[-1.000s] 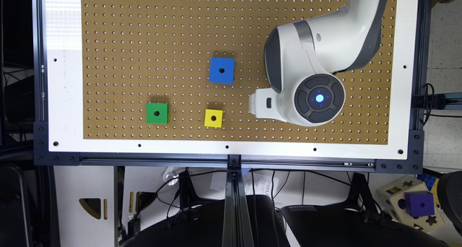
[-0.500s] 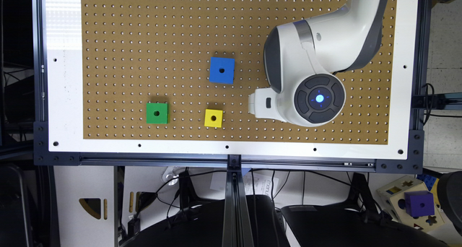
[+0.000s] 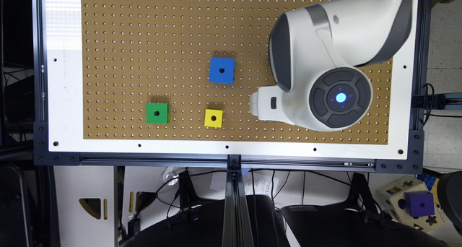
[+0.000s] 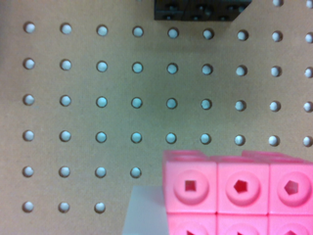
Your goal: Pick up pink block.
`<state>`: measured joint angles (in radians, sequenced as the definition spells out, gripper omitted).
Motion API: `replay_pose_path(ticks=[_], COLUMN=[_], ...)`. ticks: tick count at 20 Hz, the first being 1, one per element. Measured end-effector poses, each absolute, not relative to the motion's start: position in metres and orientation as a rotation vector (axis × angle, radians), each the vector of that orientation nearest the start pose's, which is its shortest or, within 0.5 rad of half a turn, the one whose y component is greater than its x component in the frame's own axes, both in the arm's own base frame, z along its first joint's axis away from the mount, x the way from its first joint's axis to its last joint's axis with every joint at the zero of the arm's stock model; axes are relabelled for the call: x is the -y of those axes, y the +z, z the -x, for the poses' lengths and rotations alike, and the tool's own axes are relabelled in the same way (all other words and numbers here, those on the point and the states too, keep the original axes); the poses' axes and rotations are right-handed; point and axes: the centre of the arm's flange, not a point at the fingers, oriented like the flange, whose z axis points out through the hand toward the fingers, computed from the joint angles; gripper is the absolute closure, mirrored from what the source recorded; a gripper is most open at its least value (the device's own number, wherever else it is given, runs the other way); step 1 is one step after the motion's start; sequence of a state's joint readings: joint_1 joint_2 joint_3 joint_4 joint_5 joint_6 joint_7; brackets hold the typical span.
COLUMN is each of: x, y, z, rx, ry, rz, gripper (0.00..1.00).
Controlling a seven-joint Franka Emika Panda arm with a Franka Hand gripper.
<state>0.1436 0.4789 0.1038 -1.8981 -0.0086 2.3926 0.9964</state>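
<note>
The pink block (image 4: 239, 196) looks to me light, stiff and smooth plastic, so I would take its flat sides, not the holes; if my gripper (image 3: 260, 104) is spread, I cannot tell.

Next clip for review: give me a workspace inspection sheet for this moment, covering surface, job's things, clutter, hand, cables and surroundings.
Surface: brown pegboard in a white-edged frame, lying flat.
Job's things: pink block close under the wrist camera, up off the pegboard, holes showing, with a pale patch beside it.
Clutter: blue cube, green cube and yellow cube, all apart from each other, each with one centre hole.
Hand: white part past the wrist, to the exterior view's right of the yellow cube; open or shut cannot be told.
Cables: black cables hang below the frame.
Surroundings: purple cube on a shape-sorter box at the exterior view's lower right.
</note>
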Motion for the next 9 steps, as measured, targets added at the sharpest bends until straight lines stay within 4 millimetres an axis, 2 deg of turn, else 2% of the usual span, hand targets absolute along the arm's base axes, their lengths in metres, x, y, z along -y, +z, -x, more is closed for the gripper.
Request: replay_pose_path(ticks=[5,9], x=[-0.152,-0.152], y=[0.277,0.279], z=[-0.614,-0.614], rx=[-1.143,-1.144], ry=[0.009,0.01], rz=[2.881,2.882], gripper=[1.0,1.0])
